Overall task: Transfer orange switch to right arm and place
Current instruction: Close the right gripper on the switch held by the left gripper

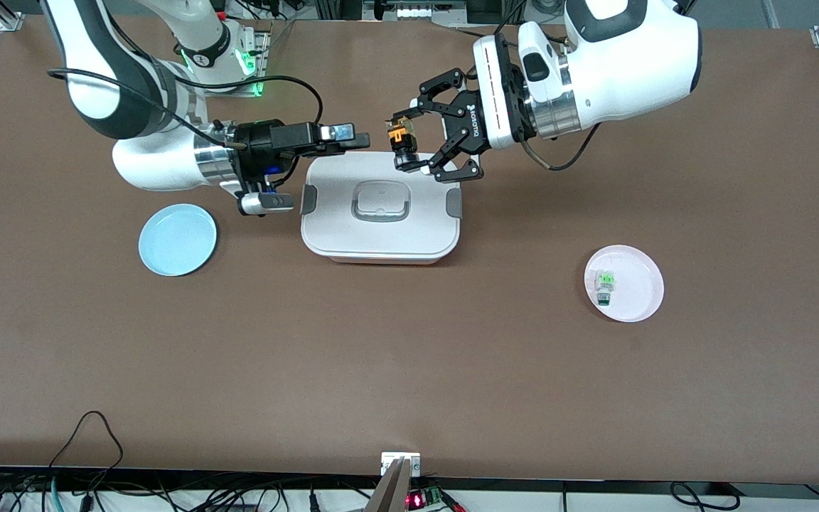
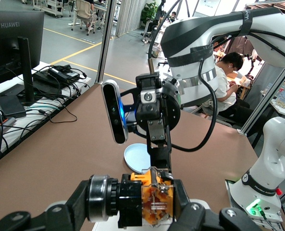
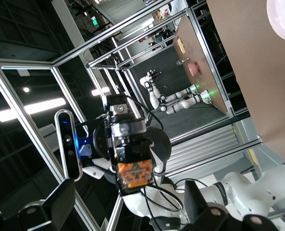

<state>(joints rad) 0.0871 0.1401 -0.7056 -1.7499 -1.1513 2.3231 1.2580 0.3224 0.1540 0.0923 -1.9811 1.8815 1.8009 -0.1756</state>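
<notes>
The orange switch point(image 1: 401, 144), black with orange body pieces, hangs over the farther edge of the white lidded box. My left gripper point(image 1: 411, 142) is shut on it. In the left wrist view the switch point(image 2: 149, 199) fills the space between the left gripper's point(image 2: 135, 207) fingers. My right gripper point(image 1: 361, 141) points at the switch from the right arm's end, level with it, a short gap away. In the right wrist view my right gripper point(image 3: 130, 190) is open, its fingers wide apart, and the switch point(image 3: 135, 173) shows between them, farther off. The right gripper also shows in the left wrist view point(image 2: 157, 144).
A white lidded box point(image 1: 381, 238) lies mid-table. A light blue plate point(image 1: 177, 239) lies toward the right arm's end. A pale pink plate point(image 1: 640, 288) toward the left arm's end holds a white-and-green part point(image 1: 605, 284).
</notes>
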